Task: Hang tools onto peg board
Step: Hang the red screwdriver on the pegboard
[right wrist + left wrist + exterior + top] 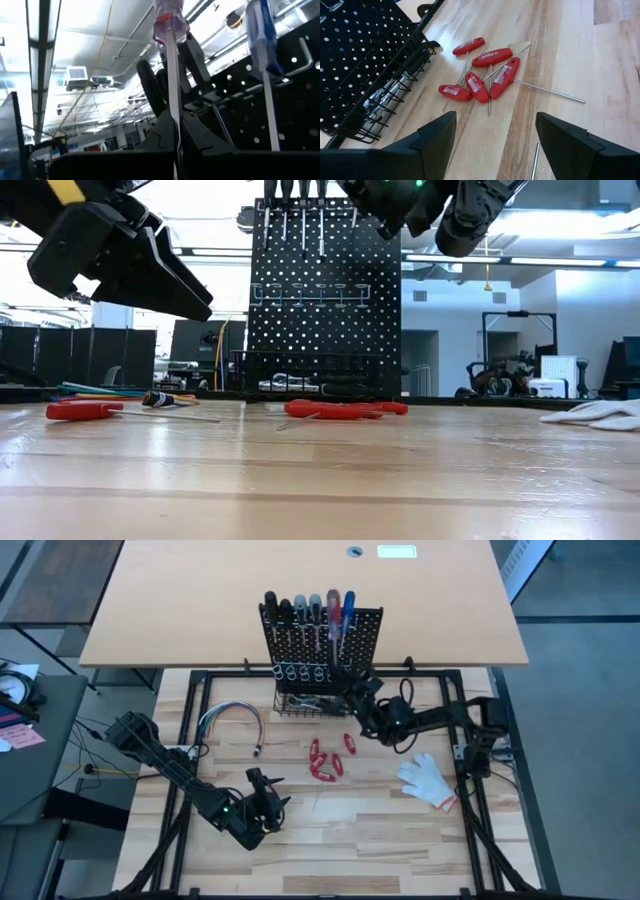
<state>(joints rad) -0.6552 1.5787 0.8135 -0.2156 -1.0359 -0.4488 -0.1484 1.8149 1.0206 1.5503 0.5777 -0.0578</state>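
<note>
A small upright black perforated metal peg board (322,290) stands at the middle of the wooden tabletop (320,480), with screwdriver shafts (303,225) hanging at its top and a black wire basket (310,375) at its base. Red-handled tools (345,409) lie on the wood in front of it, another red handle (82,410) farther left. The left gripper (150,265) hangs at the upper left. The right gripper (395,205) is by the board's top. A white glove (600,413) lies at the right edge.
</note>
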